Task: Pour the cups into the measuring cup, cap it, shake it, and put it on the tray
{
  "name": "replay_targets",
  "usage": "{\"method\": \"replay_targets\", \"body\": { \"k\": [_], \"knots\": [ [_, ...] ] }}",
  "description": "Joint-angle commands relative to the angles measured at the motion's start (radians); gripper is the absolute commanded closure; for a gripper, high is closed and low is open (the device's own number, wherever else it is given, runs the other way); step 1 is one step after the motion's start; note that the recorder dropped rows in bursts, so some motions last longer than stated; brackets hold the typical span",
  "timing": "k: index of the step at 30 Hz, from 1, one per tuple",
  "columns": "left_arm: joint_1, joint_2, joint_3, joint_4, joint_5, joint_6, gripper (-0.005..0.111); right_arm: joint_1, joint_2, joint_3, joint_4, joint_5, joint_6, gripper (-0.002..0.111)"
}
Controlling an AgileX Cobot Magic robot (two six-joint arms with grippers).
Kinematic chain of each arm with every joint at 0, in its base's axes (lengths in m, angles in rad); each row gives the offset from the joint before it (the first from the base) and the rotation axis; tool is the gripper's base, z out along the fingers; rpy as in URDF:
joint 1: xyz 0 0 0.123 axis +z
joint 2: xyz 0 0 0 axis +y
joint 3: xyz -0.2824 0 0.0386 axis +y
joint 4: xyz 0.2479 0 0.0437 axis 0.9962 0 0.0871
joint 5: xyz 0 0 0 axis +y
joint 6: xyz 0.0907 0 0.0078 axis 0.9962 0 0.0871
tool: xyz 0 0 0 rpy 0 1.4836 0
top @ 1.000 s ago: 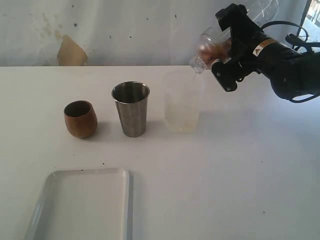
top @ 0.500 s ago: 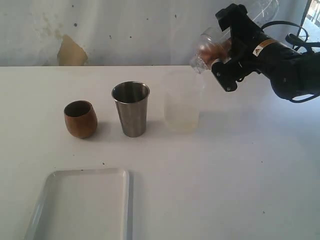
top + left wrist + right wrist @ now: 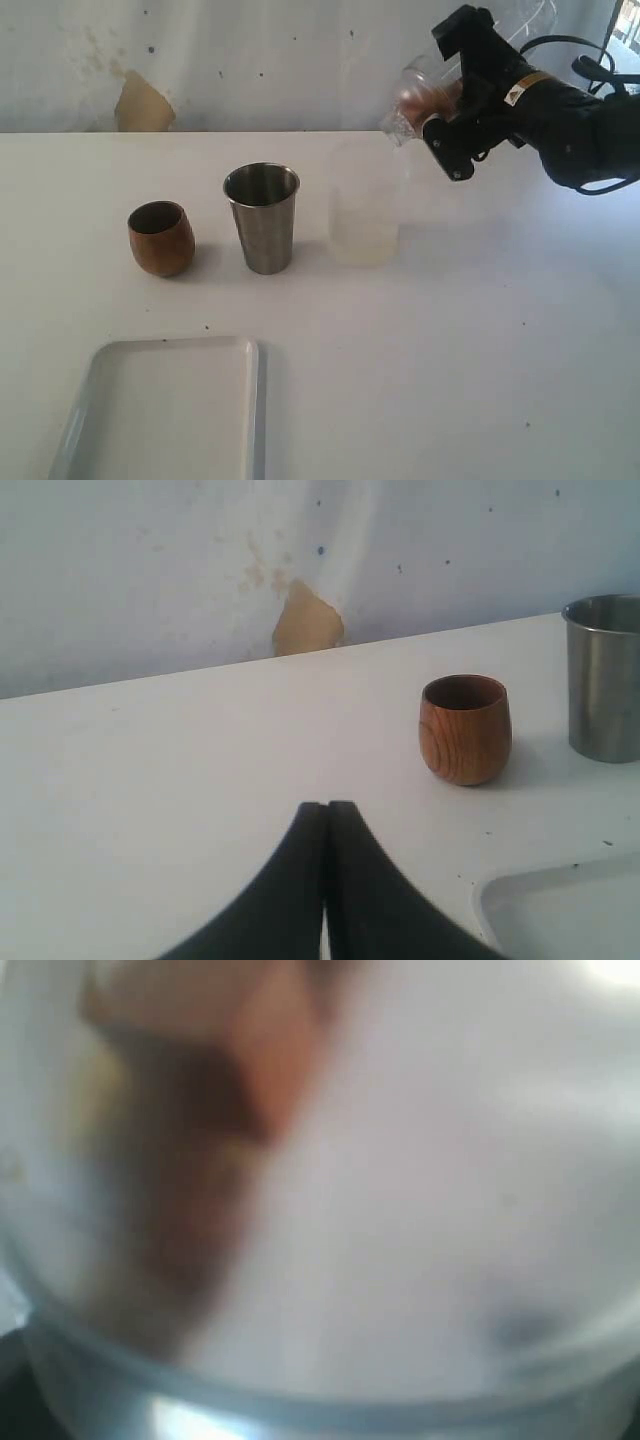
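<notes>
Measuring cup, clear plastic, tilted, rounded base

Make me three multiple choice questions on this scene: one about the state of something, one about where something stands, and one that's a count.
1. The clear measuring cup is:
A) standing upright among the other cups
B) held tilted in the air by the right gripper
C) lying flat

2. What stands between the wooden cup and the frosted beaker?
A) the steel tumbler
B) the clear measuring cup
C) nothing

3. How many vessels stand on the table?
A) two
B) three
C) five

Answers:
1. B, as the exterior view shows it clamped in the jaws, off the table and tilted.
2. A, as the three stand in a row with the steel tumbler in the middle.
3. B, as only the wooden cup, steel tumbler and frosted beaker rest on the table.
</notes>
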Motion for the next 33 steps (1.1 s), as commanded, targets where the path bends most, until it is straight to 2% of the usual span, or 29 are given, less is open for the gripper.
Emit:
{"method": "replay_targets", "body": {
  "k": [1, 29, 33],
  "knots": [
    [-0.001, -0.004, 0.005, 0.006, -0.007, -0.002, 0.107, -0.002, -0.002, -0.026, 0.012, -0.011, -0.026, 0.108],
    [-0.001, -0.004, 0.005, 0.006, -0.007, -0.002, 0.107, -0.002, 0.032, -0.072, 0.012, -0.006, -0.026, 0.108],
    [-0.001, -0.004, 0.005, 0.006, -0.007, -0.002, 0.107, -0.002, 0.032, -0.072, -0.066, -0.005, -0.026, 0.108]
  ]
}}
